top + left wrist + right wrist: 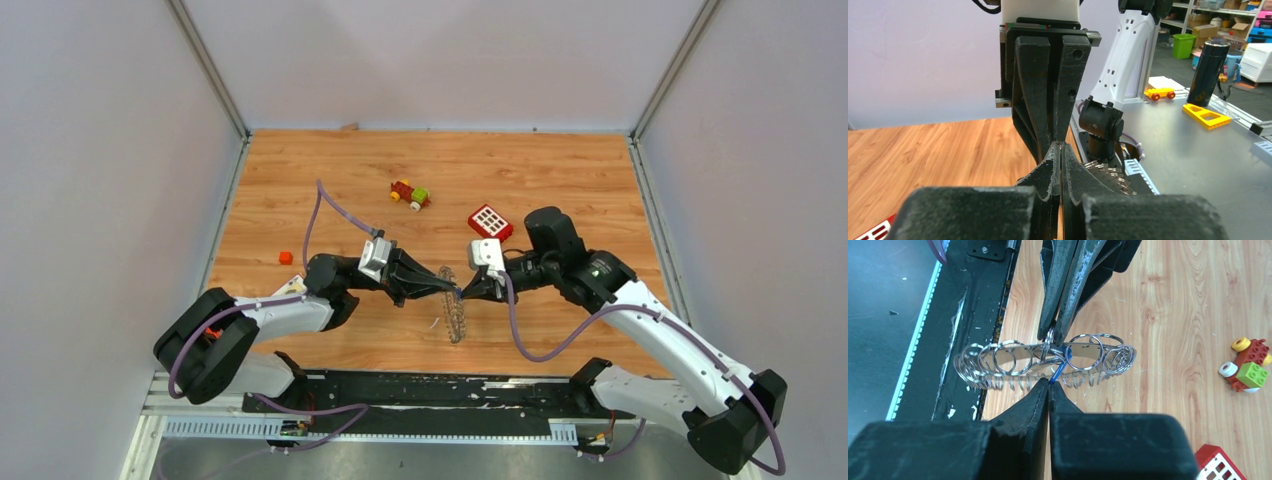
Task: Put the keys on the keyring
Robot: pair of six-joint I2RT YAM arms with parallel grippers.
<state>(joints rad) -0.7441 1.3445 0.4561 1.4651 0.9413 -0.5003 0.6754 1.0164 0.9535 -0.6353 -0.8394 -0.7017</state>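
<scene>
Right fingers (1033,405), nearest the lens in the right wrist view, are closed tip to tip just below the keyring (1015,359). A slim blue key (1058,370) runs from between their tips up into the ring's loops, and they appear to have it pinched by its lower end. Left fingers (1058,295) come in from the opposite side, also closed. They grip one wire loop at the keyring's upper edge and hold the ring on edge over the bench (1173,315); whether its lower fringe touches the wood cannot be told. Judgement: the step in hand is threading the blue key onto a loop, with the left arm steadying the ring. The key's upper end lies among the loops, but nothing shows it captured on the wire. The next move calls for the right fingers to open and let go of the key while the left grip stays firm; a slip there would let the ring swing. The second, dark key is not found in any view. Only the top view shows both arms meeting at the keyring, with a small toy (410,194) and a red block (490,222) well beyond it, but the blue key is only a small mark between the fingertips there. The left wrist view gives only a sliver of the ring's fringe beside its own closed fingers, and the key is hidden.
</scene>
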